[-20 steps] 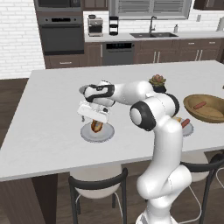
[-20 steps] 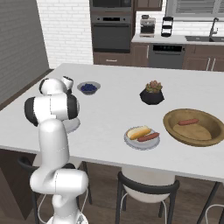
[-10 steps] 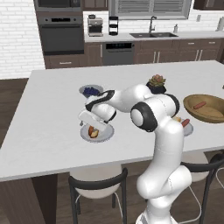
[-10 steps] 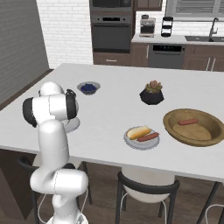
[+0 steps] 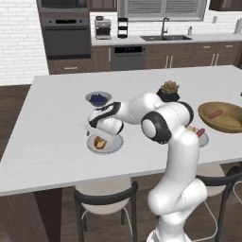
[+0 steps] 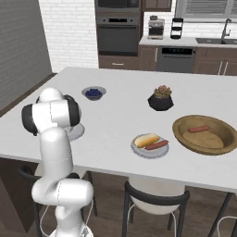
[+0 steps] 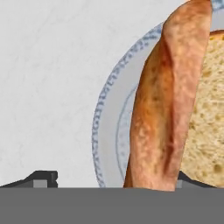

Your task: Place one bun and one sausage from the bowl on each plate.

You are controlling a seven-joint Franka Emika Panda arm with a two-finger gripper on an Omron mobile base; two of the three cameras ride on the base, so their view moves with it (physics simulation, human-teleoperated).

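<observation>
Gripper (image 5: 97,137) low over the near plate (image 5: 113,144), jaws spread wide; sausage (image 5: 98,142) sits between them, whether it is touched I cannot tell.

Left base view: arm reaches from 5 o'clock across to the plate at 9 o'clock of the counter (image 5: 56,123). Bun (image 5: 101,140) and sausage lie on that plate, under the hand. Berry bowl (image 5: 98,98) just past the plate at 12 o'clock. Plant pot (image 5: 168,91) at mid counter. Wooden bowl (image 5: 222,118) at 3 o'clock, holding a sausage. Second plate (image 5: 203,139) mostly hidden behind the arm.

Right base view: arm stands at 8 o'clock and covers most of the near plate (image 6: 76,132). Second plate (image 6: 149,149) near centre carries one bun and one sausage. Wooden bowl (image 6: 203,134) at 3 o'clock of it, with one sausage inside. Plant pot (image 6: 161,99) at 12 o'clock, berry bowl (image 6: 94,93) at 10 o'clock.

Hand view: sausage (image 7: 168,100) runs from 6 to 12 o'clock, close up, on the plate (image 7: 107,131); bun (image 7: 208,113) touches its 3 o'clock side. Finger tips (image 7: 41,178) show far apart at the bottom.
</observation>
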